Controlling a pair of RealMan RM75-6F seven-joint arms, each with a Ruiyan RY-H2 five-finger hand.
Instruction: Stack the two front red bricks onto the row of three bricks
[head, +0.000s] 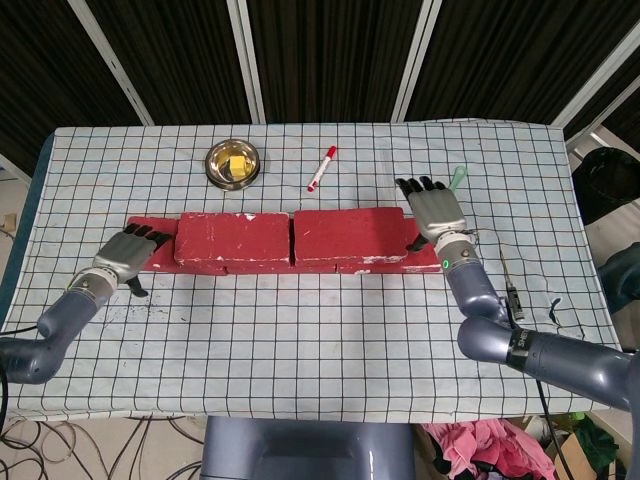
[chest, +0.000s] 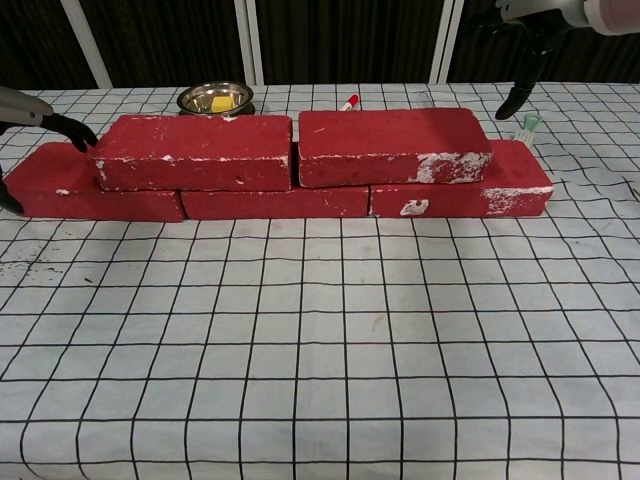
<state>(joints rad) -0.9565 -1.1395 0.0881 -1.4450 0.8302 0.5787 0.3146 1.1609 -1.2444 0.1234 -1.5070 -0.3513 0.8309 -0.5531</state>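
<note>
Two red bricks lie end to end on top of a row of three red bricks in the middle of the checked tabletop (head: 300, 330). The upper left brick (head: 232, 238) and the upper right brick (head: 349, 234) meet at a narrow seam near the centre, and each spans a joint of the row beneath. In the chest view the bottom row shows as a left brick (chest: 70, 188), a middle brick (chest: 275, 201) mostly covered from above, and a right brick (chest: 495, 190) with white scuffs along its front face.

The left hand (head: 128, 252) sits at the left end of the stack, over the exposed end of the bottom left brick. Its dark fingers (chest: 72, 130) are spread and reach toward the end of the upper left brick; they hold nothing, and whether the tips touch the brick cannot be told.

The right hand (head: 434, 212) is at the right end, palm down with fingers apart and empty, over the end of the bottom right brick and just beside the upper right brick.

Behind the stack stand a metal bowl (head: 232, 163) with something yellow inside, a red marker (head: 321, 168), and a pale green item (head: 457, 179) near the right hand. A thin dark tool (head: 511, 290) lies well to the right.
</note>
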